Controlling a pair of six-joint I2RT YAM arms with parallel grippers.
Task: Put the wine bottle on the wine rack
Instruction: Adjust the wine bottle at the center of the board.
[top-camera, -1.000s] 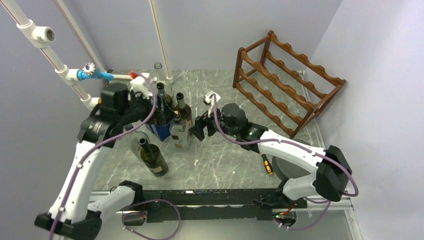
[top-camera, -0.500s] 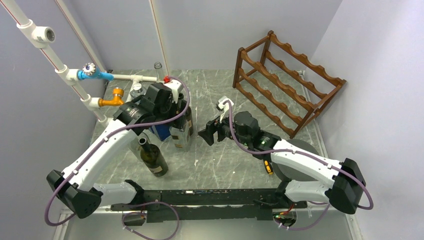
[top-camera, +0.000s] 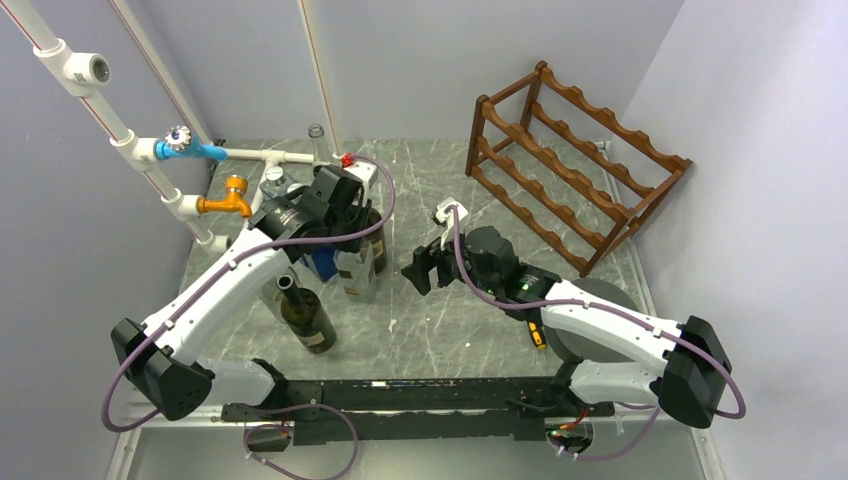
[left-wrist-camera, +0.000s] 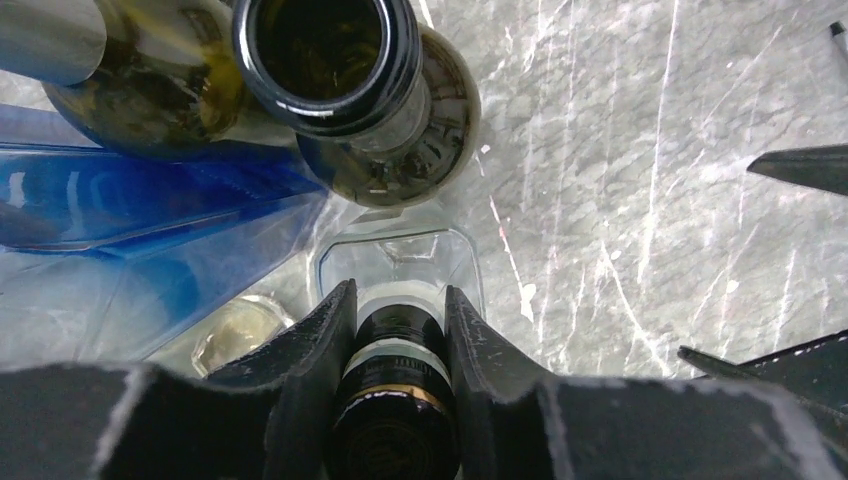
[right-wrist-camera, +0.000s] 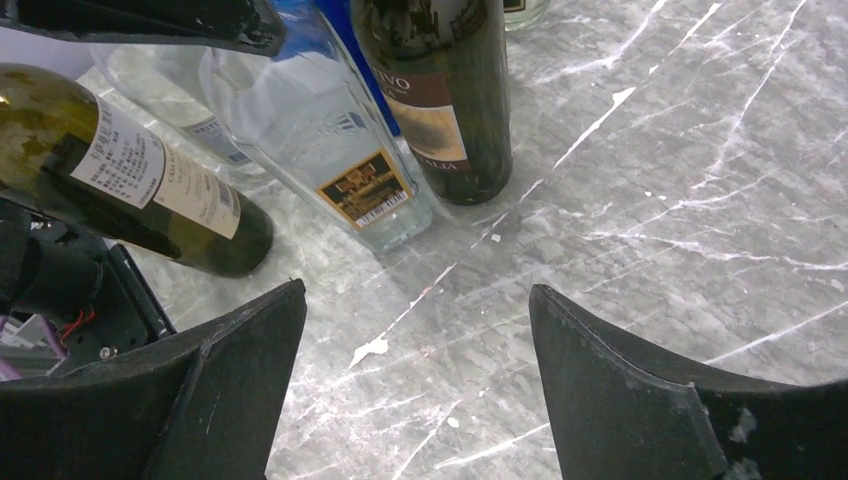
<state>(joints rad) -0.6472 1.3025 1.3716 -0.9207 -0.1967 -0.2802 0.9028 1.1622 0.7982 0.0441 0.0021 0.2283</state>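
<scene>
Several wine bottles stand clustered left of centre. My left gripper (top-camera: 352, 218) points down over them. In the left wrist view it (left-wrist-camera: 398, 292) is shut on the black-capped, gold-banded neck (left-wrist-camera: 398, 365) of a clear square-shouldered bottle (top-camera: 358, 275), which stands upright on the table. A dark open-mouthed bottle (left-wrist-camera: 325, 60) stands just beyond it. The wine rack (top-camera: 570, 165), reddish-brown with wavy rails, sits at the back right with no bottles on it. My right gripper (top-camera: 415, 268) hangs open and holds nothing (right-wrist-camera: 418, 300), to the right of the clear bottle (right-wrist-camera: 330, 130).
A green labelled bottle (top-camera: 305, 315) stands in front of the cluster, and a blue bottle (left-wrist-camera: 150, 190) is within it. White pipes with a blue tap (top-camera: 205, 150) and an orange tap (top-camera: 232, 195) line the left wall. A screwdriver (top-camera: 535, 328) lies by the right arm.
My left arm swung right over the bottle cluster, came down on the clear bottle's neck and closed its jaws. My right gripper drew back a little to the right, still open.
</scene>
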